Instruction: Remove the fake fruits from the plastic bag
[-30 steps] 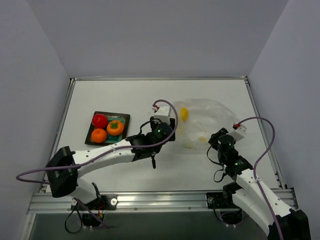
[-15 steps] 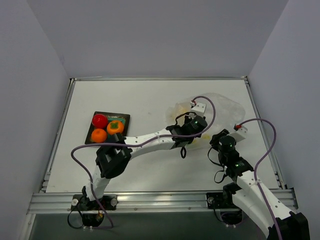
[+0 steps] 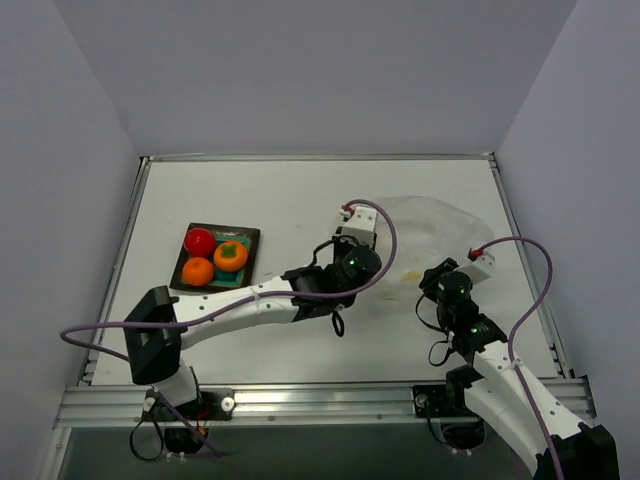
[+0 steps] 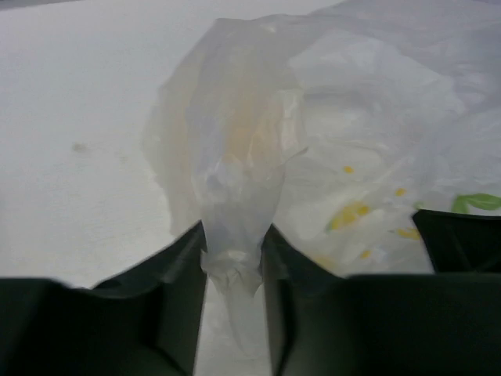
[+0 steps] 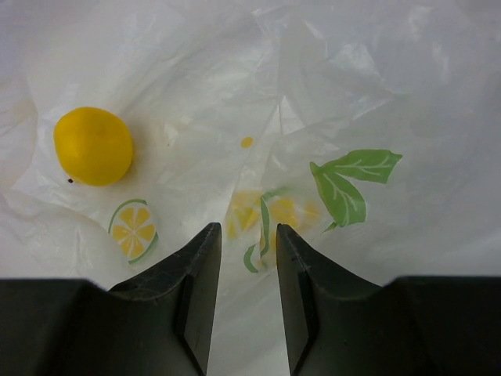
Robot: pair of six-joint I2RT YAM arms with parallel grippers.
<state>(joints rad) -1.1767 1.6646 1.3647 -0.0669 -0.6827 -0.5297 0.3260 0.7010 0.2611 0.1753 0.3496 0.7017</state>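
**One yellow fruit (image 5: 93, 146) left inside the plastic bag (image 3: 430, 225)**

We see the left claw (image 4: 233, 247) closed on a bunched fold at the bag's left edge, its arm stretched across the white table (image 3: 260, 195). The right claw (image 5: 247, 229) hangs partly open and empty above the film. The yellow fruit lies veiled under the film, beside a printed lemon slice (image 5: 133, 229) and green leaves (image 5: 352, 184). Well apart to the left, a dark plate (image 3: 252, 240) holds a red fruit (image 3: 199, 241) and two orange fruits (image 3: 231, 255) (image 3: 197, 271).

Overhead view, wrist views close on bag (image 5: 352, 78)
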